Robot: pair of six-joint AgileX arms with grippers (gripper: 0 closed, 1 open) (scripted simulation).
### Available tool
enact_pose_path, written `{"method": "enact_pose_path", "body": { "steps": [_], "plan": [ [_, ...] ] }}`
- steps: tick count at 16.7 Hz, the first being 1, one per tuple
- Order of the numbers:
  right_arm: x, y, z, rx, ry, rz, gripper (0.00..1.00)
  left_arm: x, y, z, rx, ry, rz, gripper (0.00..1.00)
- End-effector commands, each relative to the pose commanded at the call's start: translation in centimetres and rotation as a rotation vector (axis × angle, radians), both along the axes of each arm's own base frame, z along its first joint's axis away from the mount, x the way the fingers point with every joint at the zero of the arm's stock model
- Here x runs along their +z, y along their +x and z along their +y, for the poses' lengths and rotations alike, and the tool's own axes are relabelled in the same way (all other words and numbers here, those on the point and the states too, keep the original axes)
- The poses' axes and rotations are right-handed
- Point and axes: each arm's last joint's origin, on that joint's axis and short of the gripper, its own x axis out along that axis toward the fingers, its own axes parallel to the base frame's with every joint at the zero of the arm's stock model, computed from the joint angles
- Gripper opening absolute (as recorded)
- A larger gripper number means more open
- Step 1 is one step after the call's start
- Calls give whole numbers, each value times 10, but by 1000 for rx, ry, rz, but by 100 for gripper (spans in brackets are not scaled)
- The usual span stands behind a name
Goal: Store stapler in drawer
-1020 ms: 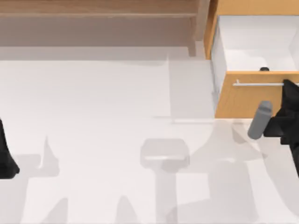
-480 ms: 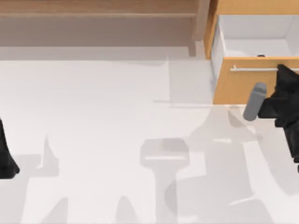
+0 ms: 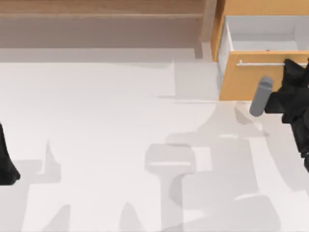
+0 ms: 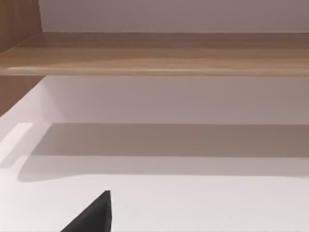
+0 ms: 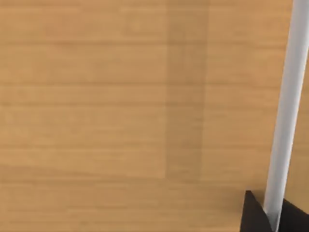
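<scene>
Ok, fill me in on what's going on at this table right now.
The right gripper is at the silver bar handle of the drawer at the table's far right and has been pushing it in over the last second; less of the white inside shows now, but a wide part is still open. The left gripper sits parked at the table's left edge, facing the brown wooden shelf.

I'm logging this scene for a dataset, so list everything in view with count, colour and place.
drawer: one, orange-tan front, white inside, partly open, table's far right.
handle: one, thin silver bar across the drawer front; close up in the right wrist view.
shelf: one, brown wood, along the table's far edge.
table: one, white.
right gripper: black, at the handle; a grey cylinder sticks out from the arm.
left arm: black, parked at the left edge.
</scene>
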Motion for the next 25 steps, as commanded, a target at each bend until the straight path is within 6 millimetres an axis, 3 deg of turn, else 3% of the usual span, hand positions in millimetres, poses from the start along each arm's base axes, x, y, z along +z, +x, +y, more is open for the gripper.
{"method": "enact_pose_path", "body": {
  "steps": [9, 17, 25],
  "plan": [
    [0, 58, 0, 2, -1, 0, 0, 0, 0, 0, 0, 0, 0, 100],
    [-1, 69, 2, 7, -2, 5, 0, 0, 0, 0, 0, 0, 0, 100],
    [0, 123, 1, 6, 2, 1, 0, 0, 0, 0, 0, 0, 0, 100]
  ]
}}
